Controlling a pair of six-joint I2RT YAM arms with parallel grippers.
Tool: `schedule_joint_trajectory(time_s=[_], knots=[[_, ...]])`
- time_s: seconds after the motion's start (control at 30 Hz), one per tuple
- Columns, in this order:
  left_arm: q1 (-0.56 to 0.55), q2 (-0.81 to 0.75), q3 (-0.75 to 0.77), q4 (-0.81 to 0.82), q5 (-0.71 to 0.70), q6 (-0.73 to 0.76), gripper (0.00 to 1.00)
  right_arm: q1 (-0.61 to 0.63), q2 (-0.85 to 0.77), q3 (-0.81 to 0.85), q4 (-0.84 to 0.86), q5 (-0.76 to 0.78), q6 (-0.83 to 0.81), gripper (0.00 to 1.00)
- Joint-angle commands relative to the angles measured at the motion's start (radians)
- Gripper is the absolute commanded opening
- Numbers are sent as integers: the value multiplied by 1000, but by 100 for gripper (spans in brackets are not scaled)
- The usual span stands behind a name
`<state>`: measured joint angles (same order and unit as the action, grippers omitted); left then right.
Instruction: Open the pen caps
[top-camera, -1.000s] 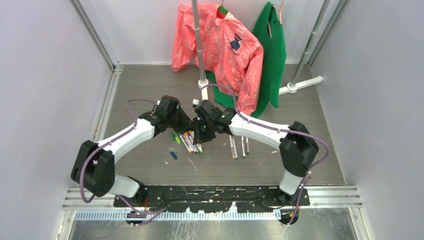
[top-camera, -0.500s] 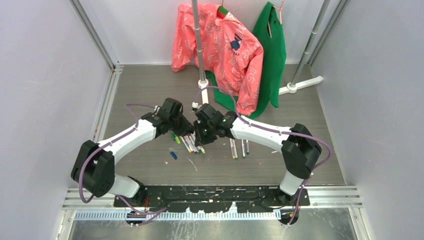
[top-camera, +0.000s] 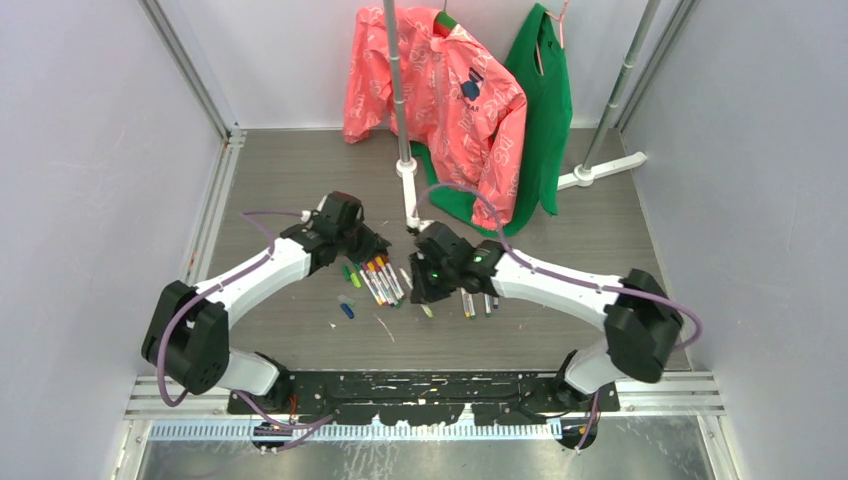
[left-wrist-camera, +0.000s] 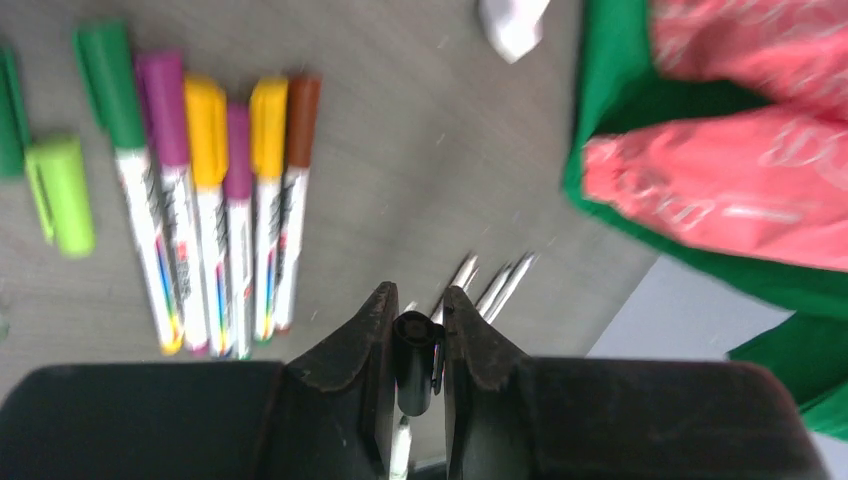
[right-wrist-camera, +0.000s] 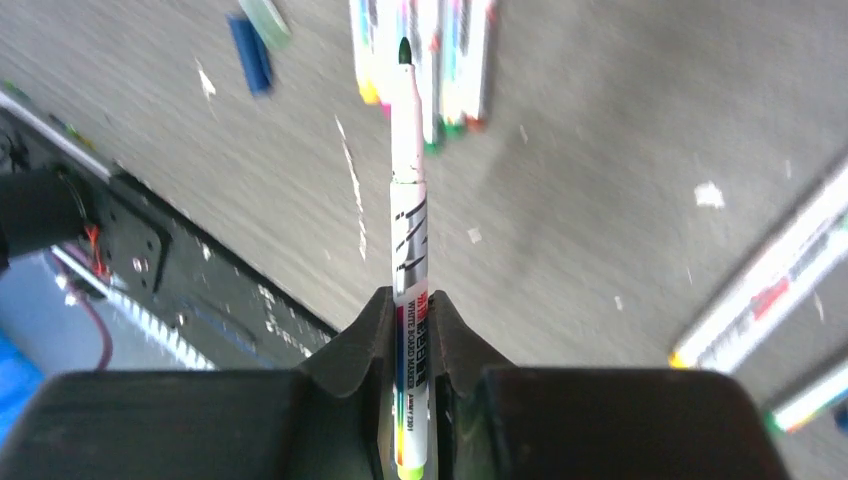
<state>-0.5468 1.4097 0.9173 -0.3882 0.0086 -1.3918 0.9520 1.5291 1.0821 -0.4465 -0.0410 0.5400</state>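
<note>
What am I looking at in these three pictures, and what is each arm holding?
Two robot arms, left and right, are bolted at the near edge of a table. The wide picture looks down from above and behind them; the other two come from cameras on each wrist. On the table lie a row of capped pens, loose caps such as a light green cap, and some uncapped pens. The left arm's fingers pinch a dark cap. The right arm's fingers grip an uncapped pen, tip pointing away. Clothes hang behind.
</note>
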Motion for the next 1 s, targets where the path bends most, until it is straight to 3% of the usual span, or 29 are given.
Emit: schedule_joint_trajectory(time_s=[0.0, 0.13, 0.37, 0.6, 0.97], knots=[[53, -34, -30, 253, -81, 85, 0, -95, -159, -126, -33, -220, 105, 1], [63, -45, -56, 281, -31, 192, 0, -180, -236, -181, 14, -334, 136, 1], [54, -102, -64, -16, -96, 254, 0, -190, -139, -54, -199, -94, 22, 1], [6, -210, -104, -291, -235, 249, 1, -190, 40, 1, -185, 72, 19, 1], [4, -253, -178, -375, -287, 221, 9, -189, 169, -6, -147, 192, 46, 5]])
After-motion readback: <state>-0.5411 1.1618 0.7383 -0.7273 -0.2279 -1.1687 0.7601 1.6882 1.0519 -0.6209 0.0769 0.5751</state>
